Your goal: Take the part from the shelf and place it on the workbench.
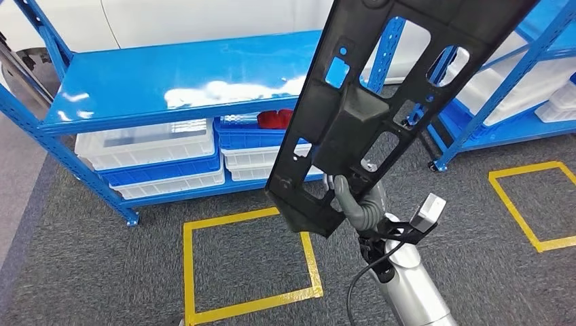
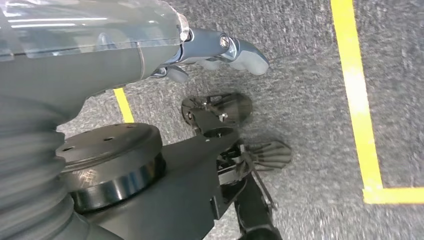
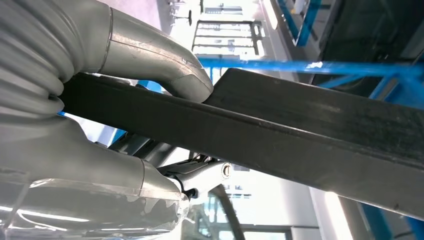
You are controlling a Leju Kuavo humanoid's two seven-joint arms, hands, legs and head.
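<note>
The right hand is gripping the lower end of a long black plastic panel, a flat moulded part pierced by several cut-outs, and is carrying it raised and tilted so that its far end is rising toward the upper right of the head view. In the right wrist view the thumb is lying on one face of the panel while the fingers are closing on the opposite face, a clamp that is probably keeping the long part from swinging about its held end. The panel is therefore off the shelf and in the air; judged from this, the placing on the workbench is not yet done. The left hand is hanging over the grey carpet with nothing in it, its fingers curled in. On the lower level of the blue shelf rack, clear and blue storage bins are standing stacked; a red object is lying in one, and the other contents cannot be told. Yellow floor tape is marking squares on the carpet.
</note>
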